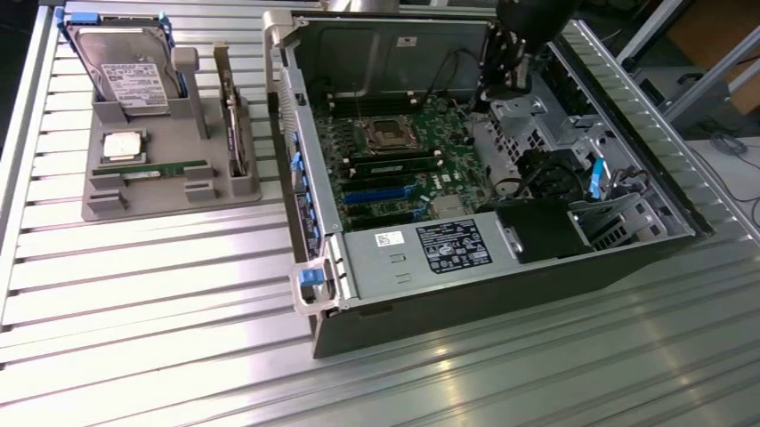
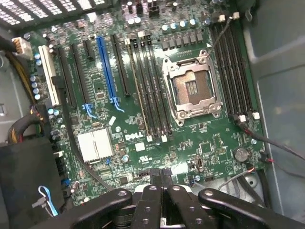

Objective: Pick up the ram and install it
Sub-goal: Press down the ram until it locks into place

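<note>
Gripper (image 2: 159,177) hung over motherboard (image 2: 143,86) inside open case (image 1: 475,267), fingers together, holding nothing, one ram (image 1: 166,169) lay in grey tray (image 1: 131,200) at exterior view's left, another ram (image 1: 392,163) sat beside CPU socket (image 1: 387,133).

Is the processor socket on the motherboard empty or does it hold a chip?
Empty. The processor socket shows bare contacts inside its metal frame, and a square silver chip lies on the grey holder outside.
</note>
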Controlling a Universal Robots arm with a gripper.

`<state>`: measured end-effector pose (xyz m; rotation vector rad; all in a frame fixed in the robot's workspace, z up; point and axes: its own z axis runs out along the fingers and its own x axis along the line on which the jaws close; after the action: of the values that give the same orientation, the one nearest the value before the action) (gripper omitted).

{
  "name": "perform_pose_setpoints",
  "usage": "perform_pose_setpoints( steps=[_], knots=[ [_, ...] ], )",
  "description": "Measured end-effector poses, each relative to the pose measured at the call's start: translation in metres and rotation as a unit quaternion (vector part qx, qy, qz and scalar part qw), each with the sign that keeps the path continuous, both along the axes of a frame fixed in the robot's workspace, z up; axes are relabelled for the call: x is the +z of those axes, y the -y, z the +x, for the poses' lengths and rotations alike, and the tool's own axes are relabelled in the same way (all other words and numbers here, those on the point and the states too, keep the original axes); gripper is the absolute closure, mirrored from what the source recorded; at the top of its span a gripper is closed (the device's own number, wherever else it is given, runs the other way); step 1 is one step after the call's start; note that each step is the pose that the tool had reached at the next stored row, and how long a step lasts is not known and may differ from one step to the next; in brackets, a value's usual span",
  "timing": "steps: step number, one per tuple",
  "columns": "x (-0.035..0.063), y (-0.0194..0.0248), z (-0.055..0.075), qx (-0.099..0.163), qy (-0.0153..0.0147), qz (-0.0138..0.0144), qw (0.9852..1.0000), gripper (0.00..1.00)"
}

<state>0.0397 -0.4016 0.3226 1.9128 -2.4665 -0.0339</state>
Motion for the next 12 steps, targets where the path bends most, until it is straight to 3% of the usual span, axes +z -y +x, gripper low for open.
perform_pose_setpoints(
  steps=[5,7,12],
  knots=[
    [-0.0012,0.0000,0.0000,-0.062,0.0000,0.0000,0.9981,0.89],
    [-0.0014,0.0000,0.0000,-0.072,0.0000,0.0000,0.9974,0.89],
    [-0.0019,0.0000,0.0000,-0.110,0.0000,0.0000,0.9939,0.89]
  ],
)
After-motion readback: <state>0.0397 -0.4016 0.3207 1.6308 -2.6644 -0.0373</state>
